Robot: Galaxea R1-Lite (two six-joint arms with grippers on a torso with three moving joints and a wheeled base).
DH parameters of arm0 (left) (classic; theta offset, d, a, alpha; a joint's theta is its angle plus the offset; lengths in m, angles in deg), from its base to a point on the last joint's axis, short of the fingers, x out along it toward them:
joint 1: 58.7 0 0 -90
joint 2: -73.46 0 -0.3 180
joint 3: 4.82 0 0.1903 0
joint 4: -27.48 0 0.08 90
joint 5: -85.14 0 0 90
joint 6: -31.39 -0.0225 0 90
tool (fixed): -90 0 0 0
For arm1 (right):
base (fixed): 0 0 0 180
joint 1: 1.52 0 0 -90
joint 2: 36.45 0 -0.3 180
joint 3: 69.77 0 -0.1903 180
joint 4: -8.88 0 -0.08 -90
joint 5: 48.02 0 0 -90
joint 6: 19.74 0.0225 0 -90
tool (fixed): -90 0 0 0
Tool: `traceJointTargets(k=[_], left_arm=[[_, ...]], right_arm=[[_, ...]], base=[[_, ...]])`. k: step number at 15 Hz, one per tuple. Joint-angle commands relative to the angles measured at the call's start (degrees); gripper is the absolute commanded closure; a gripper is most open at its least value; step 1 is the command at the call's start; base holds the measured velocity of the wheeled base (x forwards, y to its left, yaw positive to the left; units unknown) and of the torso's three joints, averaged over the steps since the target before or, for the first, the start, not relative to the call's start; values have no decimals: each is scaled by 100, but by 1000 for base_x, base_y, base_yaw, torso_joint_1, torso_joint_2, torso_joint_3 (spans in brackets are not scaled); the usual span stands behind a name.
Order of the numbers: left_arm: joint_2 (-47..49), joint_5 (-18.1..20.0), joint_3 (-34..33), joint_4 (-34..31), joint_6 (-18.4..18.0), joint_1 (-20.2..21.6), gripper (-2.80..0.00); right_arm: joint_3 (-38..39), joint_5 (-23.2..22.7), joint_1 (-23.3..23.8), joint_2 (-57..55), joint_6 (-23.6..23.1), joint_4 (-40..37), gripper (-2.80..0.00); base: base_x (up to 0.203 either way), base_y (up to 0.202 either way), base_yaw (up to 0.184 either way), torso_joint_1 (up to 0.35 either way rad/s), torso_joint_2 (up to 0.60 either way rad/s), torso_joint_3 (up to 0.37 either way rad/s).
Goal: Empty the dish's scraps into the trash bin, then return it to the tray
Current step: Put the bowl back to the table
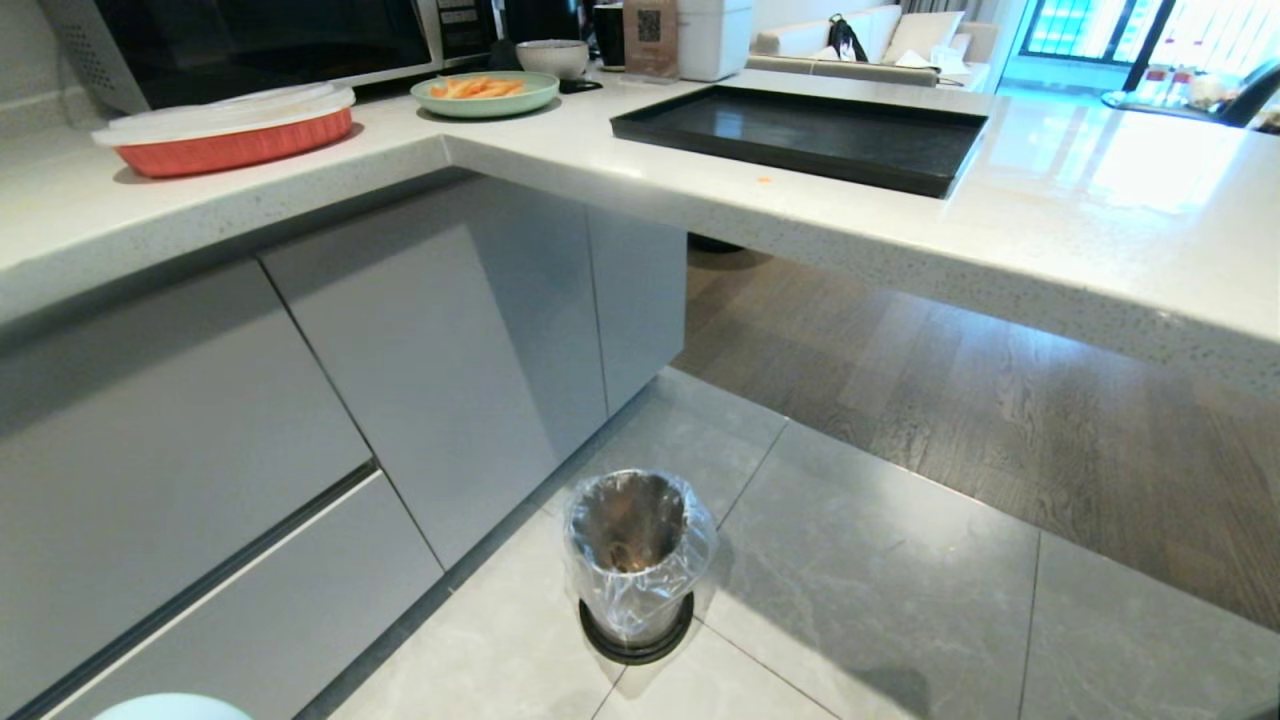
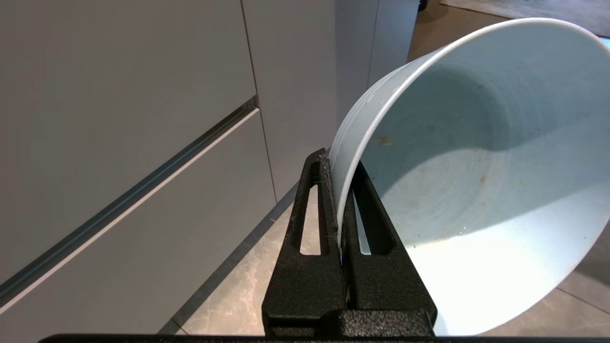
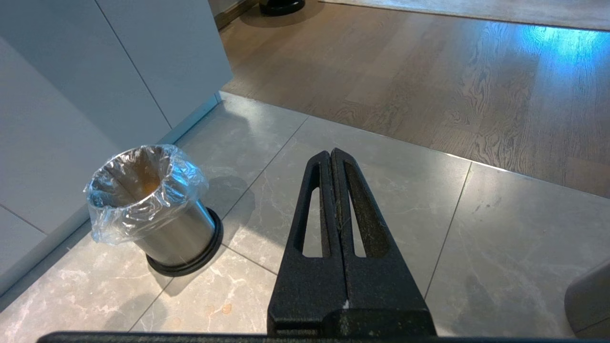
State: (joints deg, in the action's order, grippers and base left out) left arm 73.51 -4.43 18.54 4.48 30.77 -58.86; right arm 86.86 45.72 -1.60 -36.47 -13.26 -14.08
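The dish (image 2: 476, 166), a pale blue-white bowl, hangs tilted on its side low beside the cabinets. My left gripper (image 2: 339, 162) is shut on its rim, one finger inside and one outside. Only tiny orange specks cling inside it. A sliver of the dish (image 1: 170, 708) shows at the head view's bottom edge. The trash bin (image 1: 635, 560) stands on the floor tiles, and orange scraps (image 3: 147, 186) show through its clear liner. The black tray (image 1: 800, 130) lies bare on the counter. My right gripper (image 3: 331, 152) hangs shut and holds nothing, to the right of the trash bin (image 3: 157, 214).
On the counter sit a green plate of carrot strips (image 1: 485, 92), a red baking dish with a white lid (image 1: 230, 125) and a greyish bowl (image 1: 552, 57). A small orange bit (image 1: 763, 180) lies in front of the tray. Grey cabinet fronts (image 1: 400, 350) stand left of the bin.
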Motion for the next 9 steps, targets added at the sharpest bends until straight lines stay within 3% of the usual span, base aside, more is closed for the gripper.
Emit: traceJointTargets(k=[1,9], left_arm=[[-5,0,0,5,1,4,0],[-5,0,0,5,1,3,0]], right_arm=[[0,4,-1,2,3,2,0],[0,4,-1,2,3,2,0]], base=[[0,0,0,0,0,0],[0,0,0,0,0,0]])
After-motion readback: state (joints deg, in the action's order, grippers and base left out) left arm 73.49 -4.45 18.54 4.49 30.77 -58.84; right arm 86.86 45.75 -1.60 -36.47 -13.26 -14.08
